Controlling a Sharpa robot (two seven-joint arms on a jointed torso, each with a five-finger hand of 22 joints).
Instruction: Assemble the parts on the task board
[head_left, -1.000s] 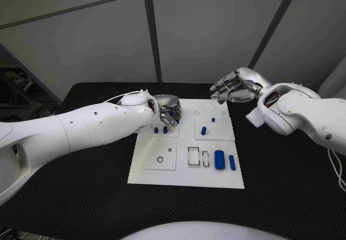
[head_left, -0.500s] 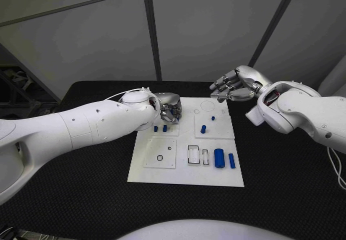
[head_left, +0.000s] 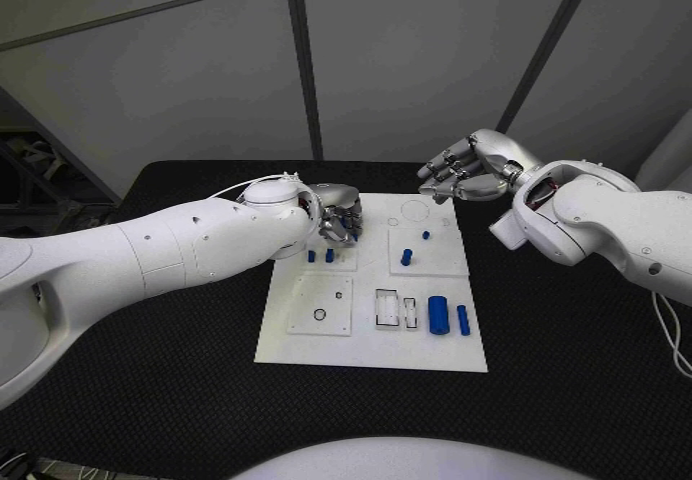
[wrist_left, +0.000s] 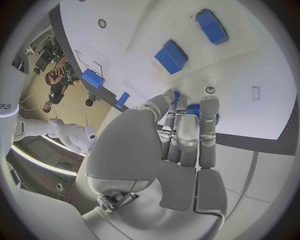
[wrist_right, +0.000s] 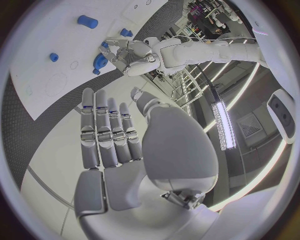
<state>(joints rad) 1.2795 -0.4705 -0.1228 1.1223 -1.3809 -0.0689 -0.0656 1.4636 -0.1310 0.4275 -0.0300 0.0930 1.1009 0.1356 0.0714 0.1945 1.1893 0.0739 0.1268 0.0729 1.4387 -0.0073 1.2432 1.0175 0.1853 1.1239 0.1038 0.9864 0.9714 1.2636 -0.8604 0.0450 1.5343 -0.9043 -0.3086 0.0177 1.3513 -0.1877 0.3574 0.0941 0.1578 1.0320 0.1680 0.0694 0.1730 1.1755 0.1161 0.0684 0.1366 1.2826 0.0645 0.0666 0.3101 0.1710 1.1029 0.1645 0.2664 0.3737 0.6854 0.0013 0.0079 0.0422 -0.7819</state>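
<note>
Left hand: fingers closed round a small blue part at the board's far left.
Right hand: fingers apart, holding nothing.
Task board: white, with blue pegs standing in it.

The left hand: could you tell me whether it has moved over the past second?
Barely: the left hand stays over the task board's far left corner, fingers closing on a blue part.

Place: you're in a robotics lab.
Evidence: black table, grey wall panels far behind, ceiling strip light.
</note>
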